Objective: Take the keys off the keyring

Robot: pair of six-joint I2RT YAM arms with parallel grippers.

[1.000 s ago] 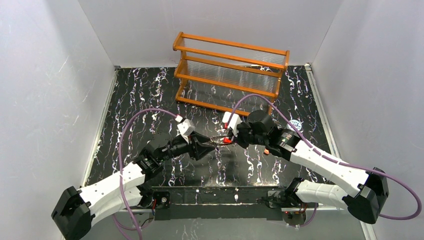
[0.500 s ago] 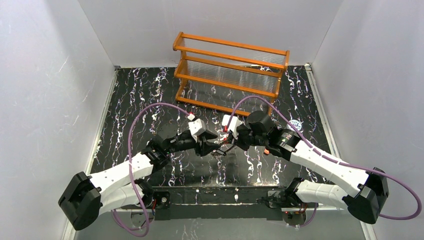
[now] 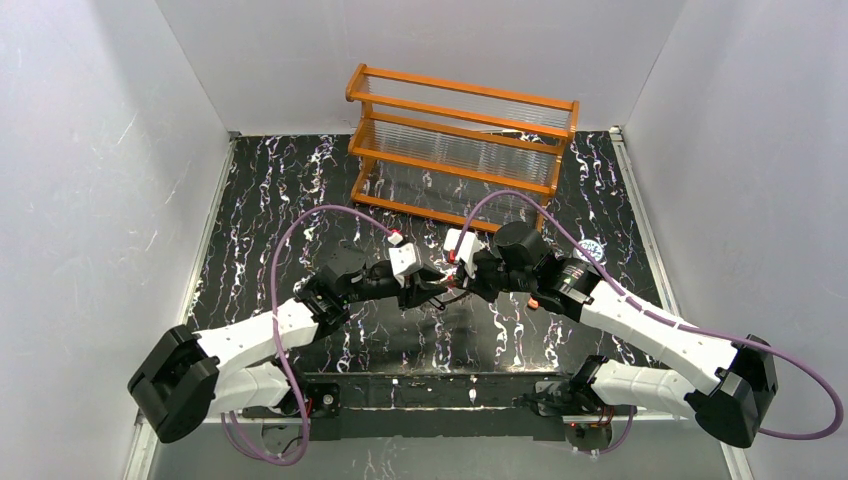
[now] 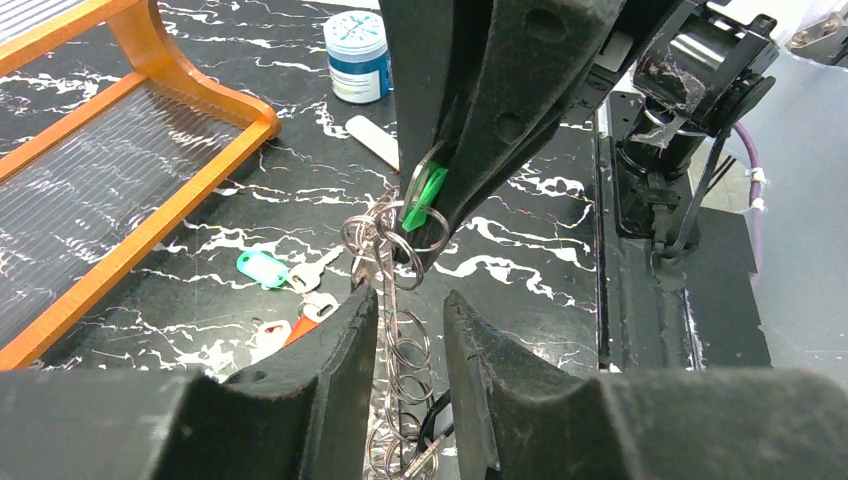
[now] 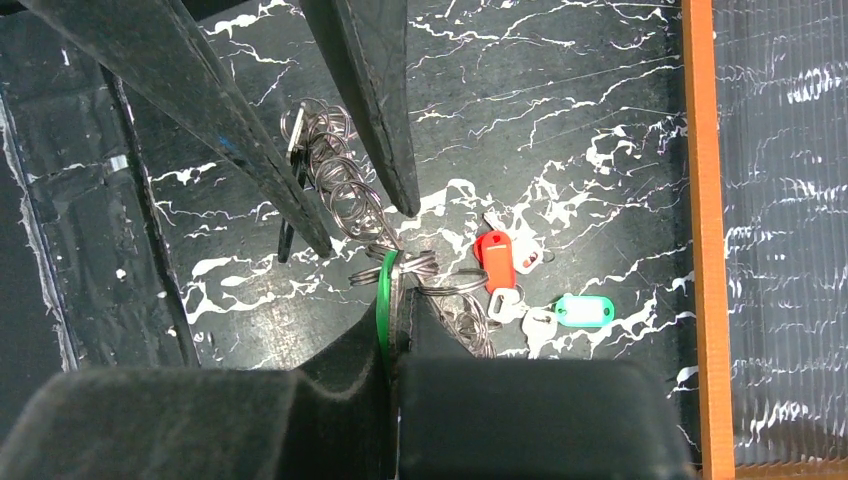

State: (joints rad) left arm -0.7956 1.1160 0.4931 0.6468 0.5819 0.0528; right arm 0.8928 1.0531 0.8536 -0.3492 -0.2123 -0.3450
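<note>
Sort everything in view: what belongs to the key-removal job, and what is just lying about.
Job:
- chain of silvery rings, hanging between the left pincer fingers
- green key tag, pinched by the right pincer
- red-tagged key and teal-tagged key, loose on the table

Lying about:
- orange rack
- blue-lidded jar

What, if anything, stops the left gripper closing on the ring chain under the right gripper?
Probably nothing, so yes: the left gripper stands open astride the ring chain, nothing else between its fingers. The right gripper, shut on the green key head, holds the top.
</note>
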